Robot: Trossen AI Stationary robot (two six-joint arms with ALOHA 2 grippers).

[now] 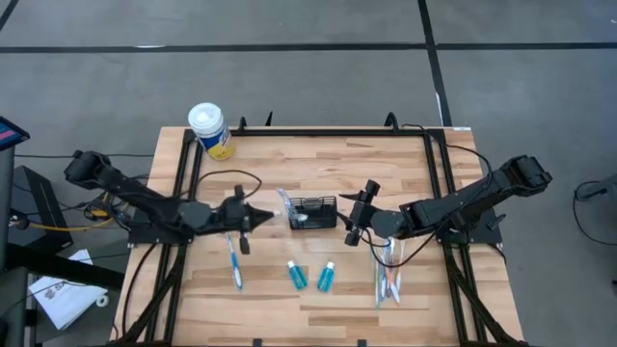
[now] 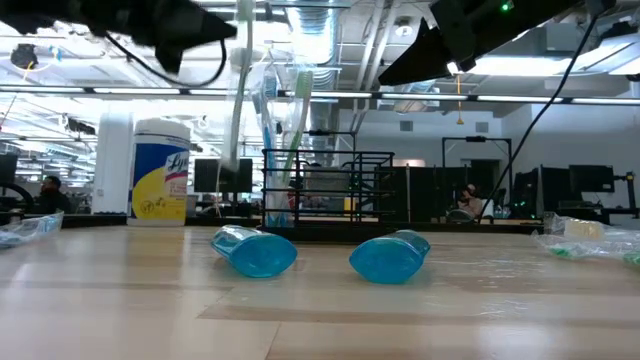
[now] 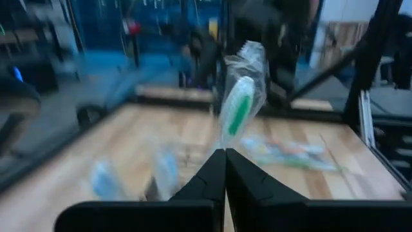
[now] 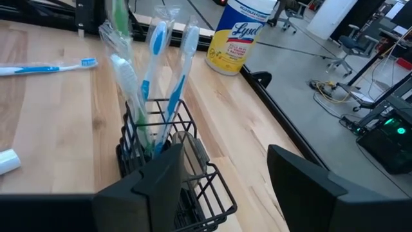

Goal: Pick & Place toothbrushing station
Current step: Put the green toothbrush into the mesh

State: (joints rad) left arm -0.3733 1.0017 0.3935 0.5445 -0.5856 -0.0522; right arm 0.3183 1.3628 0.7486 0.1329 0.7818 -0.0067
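The basket (image 1: 313, 213) sits mid-table holding wrapped toothbrushes (image 4: 151, 71). The left gripper (image 1: 260, 220), just beside it, is clamped on a green wrapped toothbrush (image 3: 238, 109). The right gripper (image 1: 359, 210) hangs beside the basket's other side, fingers apart.

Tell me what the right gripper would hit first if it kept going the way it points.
Most likely the wire basket: the open right gripper points straight at it, and its wrist view shows the basket just beyond the fingers. The gap left is hard to judge.
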